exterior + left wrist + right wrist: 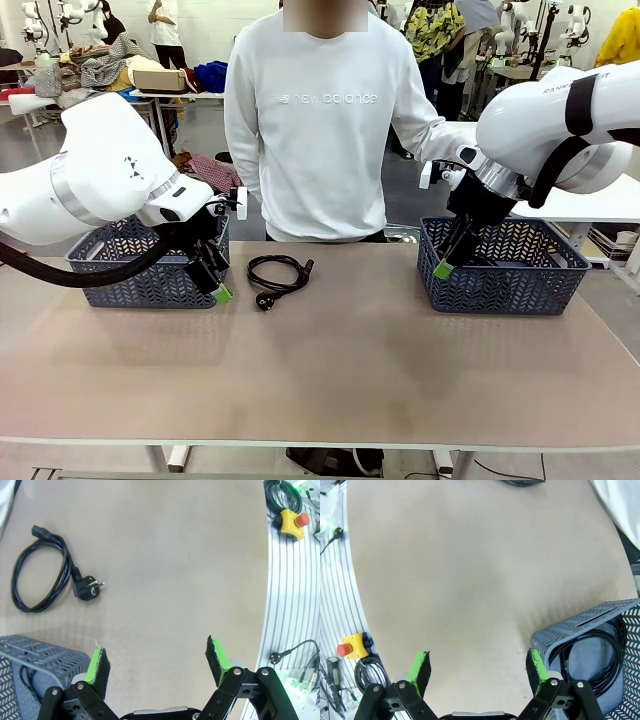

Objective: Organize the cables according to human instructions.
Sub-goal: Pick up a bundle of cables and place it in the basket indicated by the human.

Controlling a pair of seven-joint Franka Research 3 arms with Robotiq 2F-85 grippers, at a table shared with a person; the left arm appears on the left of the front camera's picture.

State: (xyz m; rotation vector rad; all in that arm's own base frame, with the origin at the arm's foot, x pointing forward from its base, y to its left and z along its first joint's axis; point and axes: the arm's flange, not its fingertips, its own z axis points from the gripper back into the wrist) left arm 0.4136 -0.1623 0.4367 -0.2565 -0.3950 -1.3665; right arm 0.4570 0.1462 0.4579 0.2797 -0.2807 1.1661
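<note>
Bare tabletop (pixel 330 370) lies nearest, with nothing on its near edge. Further in, the left pincer (pixel 218 290) hangs released beside the left basket (pixel 150 268), and the right pincer (pixel 443 268) hangs released at the near corner of the right basket (pixel 505 265). One coiled cable (pixel 278 273) lies near the far edge, just beside the left pincer and well apart from the right one. Its long axis runs toward the far edge, plug end nearer the robot, so I judge the left arm is better placed. Another cable (pixel 592 650) lies inside the right basket.

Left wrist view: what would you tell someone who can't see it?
The open left gripper hovers empty above a tan table. A coiled black cable with a plug lies on the table, and a grey basket corner sits beside the gripper.
</note>
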